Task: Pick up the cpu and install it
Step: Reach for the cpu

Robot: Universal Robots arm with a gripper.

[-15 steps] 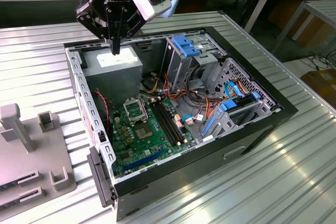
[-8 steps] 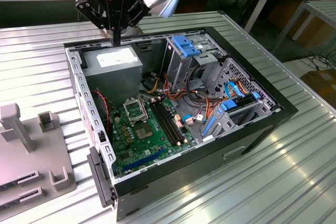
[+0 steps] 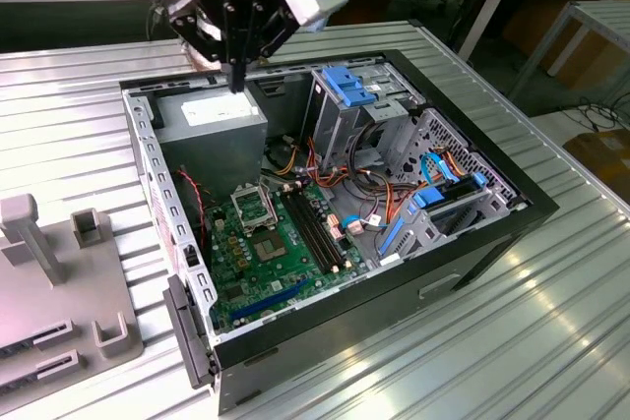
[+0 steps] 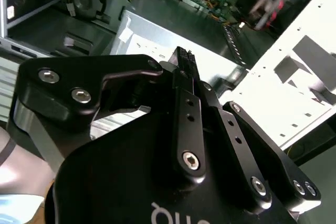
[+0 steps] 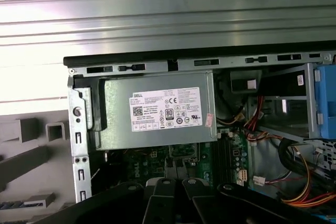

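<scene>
while a grey rack (image 3: 69, 282) sits at the left, the gripper (image 3: 236, 84) hangs over the psu (image 3: 221, 117) in the far left corner of the case (image 3: 532, 206), jaws pressed together; where the cpu lies i cannot tell; the socket (image 3: 254, 206) lies nearer.

Light: bright, diffuse. Glare: white bands on ribbed silver metal tabletop (image 3: 59, 95), both exterior and first wrist views. Shadow: dim interior, open black computer case (image 3: 345, 322).

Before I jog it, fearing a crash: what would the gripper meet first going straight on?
Probably the power supply, its grey top right below the gripper; depth unclear.
</scene>
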